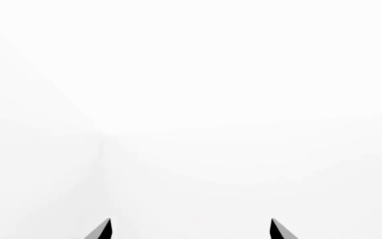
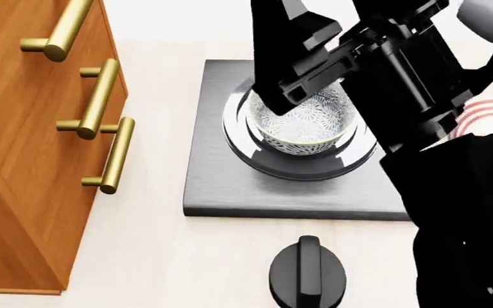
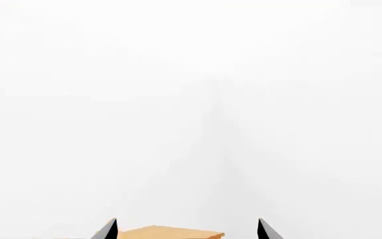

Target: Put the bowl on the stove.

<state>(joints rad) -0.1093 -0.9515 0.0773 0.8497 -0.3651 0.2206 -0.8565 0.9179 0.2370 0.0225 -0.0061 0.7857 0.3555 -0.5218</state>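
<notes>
Head view is showing a pale cream counter point(image 2: 152, 256) under me, and I am going over it from left to right. At the left a wooden drawer cabinet point(image 2: 24, 160) is standing, with brass bar handles point(image 2: 110, 157) on its front. Next to it the stove point(image 2: 229, 179), a square dark grey slab, is lying flat on the counter. The bowl point(image 2: 311, 125) with the grey-blue speckle pattern is sitting upright on the raised ring burner point(image 2: 315, 160) in the middle of the stove. Near the front edge of the slab a black round knob point(image 2: 308, 277) is resting on the counter. My right arm point(image 2: 418, 70) is reaching over the bowl and is covering part of its rim. At the far right, behind this arm, a bit of a white plate with red rings point(image 2: 486, 112) is appearing.

Both wrist views are facing mostly a white blank room. My left pincer point(image 1: 191, 230) is showing two dark tips well apart with nothing between them. My right pincer point(image 3: 187, 230) is also spread wide and is gripping nothing; a strip of orange wood point(image 3: 171, 232) is lying beyond it.

I am not finding any readable writing or label.
</notes>
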